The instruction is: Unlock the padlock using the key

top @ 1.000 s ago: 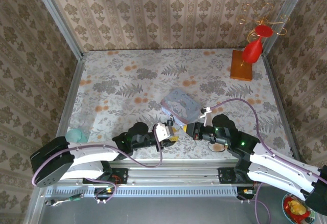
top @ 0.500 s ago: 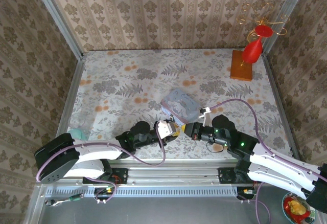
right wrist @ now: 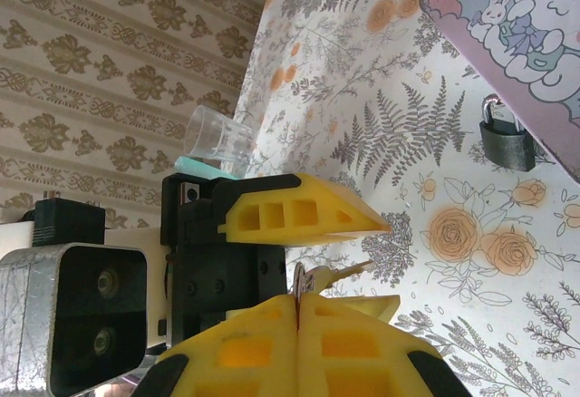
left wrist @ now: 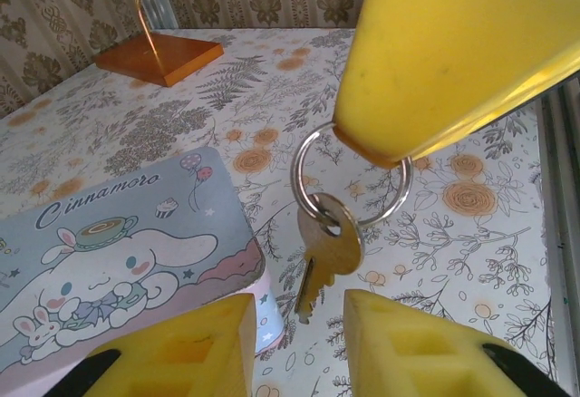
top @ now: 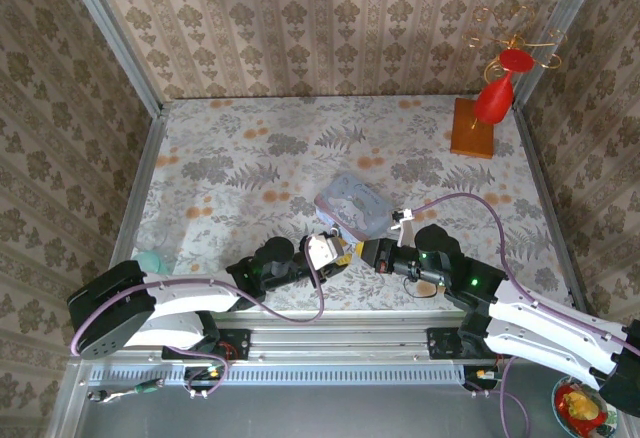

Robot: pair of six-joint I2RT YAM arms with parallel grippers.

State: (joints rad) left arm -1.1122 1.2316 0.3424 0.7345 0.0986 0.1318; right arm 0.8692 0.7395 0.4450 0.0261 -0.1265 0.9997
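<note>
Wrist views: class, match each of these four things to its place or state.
1 padlock
2 key
3 tin
4 right tool

a shut on the ring
b hangs from the ring
c lies beside the tin
d has a cartoon on its lid

Pairs: 1-c; 2-b; 3-d; 4-a

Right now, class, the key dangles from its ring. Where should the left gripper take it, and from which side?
Probably the key's round bow, pinched across its flat faces, coming level from the left gripper's side. It hangs blade-down from the ring clamped in the right gripper, so that leaves the teeth free.
</note>
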